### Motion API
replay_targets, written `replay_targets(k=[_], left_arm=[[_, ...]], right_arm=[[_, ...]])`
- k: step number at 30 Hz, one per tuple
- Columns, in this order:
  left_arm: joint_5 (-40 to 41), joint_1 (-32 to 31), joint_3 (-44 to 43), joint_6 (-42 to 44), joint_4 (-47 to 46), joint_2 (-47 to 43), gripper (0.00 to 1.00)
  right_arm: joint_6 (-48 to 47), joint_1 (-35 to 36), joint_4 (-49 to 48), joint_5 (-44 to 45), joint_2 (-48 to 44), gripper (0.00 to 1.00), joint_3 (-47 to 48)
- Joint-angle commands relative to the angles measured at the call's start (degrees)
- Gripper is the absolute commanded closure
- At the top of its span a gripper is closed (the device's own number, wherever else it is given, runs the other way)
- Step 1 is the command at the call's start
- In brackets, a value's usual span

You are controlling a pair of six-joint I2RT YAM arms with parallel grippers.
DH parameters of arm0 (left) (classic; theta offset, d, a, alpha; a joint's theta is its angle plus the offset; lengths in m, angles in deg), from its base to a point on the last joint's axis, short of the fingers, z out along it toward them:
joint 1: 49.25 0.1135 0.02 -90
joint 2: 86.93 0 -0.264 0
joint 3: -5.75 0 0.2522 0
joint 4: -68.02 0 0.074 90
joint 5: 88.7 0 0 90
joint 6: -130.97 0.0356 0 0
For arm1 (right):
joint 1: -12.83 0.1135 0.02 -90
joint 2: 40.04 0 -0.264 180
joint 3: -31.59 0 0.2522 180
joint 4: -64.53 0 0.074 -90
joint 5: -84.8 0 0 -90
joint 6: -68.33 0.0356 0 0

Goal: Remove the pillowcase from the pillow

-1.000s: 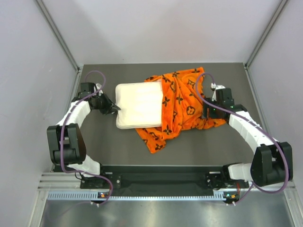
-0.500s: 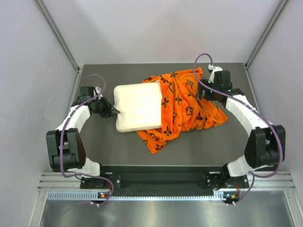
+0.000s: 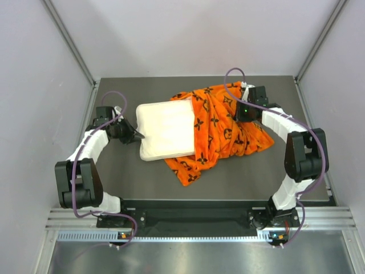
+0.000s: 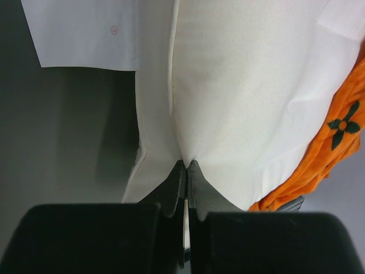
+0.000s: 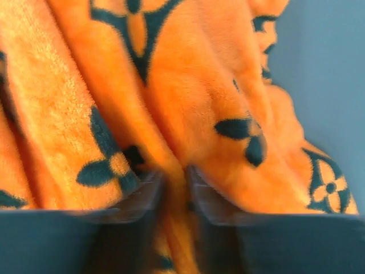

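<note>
**Inspector:** What is lying where on the table (image 3: 131,171)?

**Examiner:** The pillowcase (image 3: 219,128) is lying bunched at centre-right, its folds running from the far side toward the near left. It is overlapping the right edge of the pillow (image 3: 165,128), which is lying flat just left of centre. How much of the pillow is sitting inside the cover, I cannot tell.

**Inspector:** How are the axes running?

**Examiner:** I am judging the pillow's long axis to be running left to right, with the cover's mouth facing left. The hidden end is leaving that uncertain.

**Inspector:** And the grippers?

**Examiner:** The left gripper (image 3: 141,133) is pinching the pillow's left seam, its fingers pressed together on puckered cream fabric. The right gripper (image 3: 240,116) is sitting on the cover's far-right part. Its fingers are nearly closed with an orange fold between them. That wrist view is blurring, so I am judging that grip, not confirming it.

**Inspector:** What is the coming move turning on?

**Examiner:** On that left-right line. The right arm is standing nearer the cover and the left arm nearer the pillow, so a rightward draw against the left anchor is looking apt.
</note>
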Motion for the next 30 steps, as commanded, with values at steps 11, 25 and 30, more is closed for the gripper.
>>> replay_targets(k=[11,25,30], left_arm=[[5.19,2.70,-2.60,3.20,2.08,-2.10,1.00],[2.73,14.22,-2.60,8.21,6.57,-5.61,1.00],[0.79,14.30,-1.90,7.42,5.51,-5.35,1.00]], right_arm=[[-2.32,-3.53,0.90,6.93,-5.49,1.00,-1.20],[-2.75,-13.21,2.48,7.29,-7.96,1.00,-2.60],[-2.41,-13.12,2.39,5.35,-7.61,1.00,-2.17]])
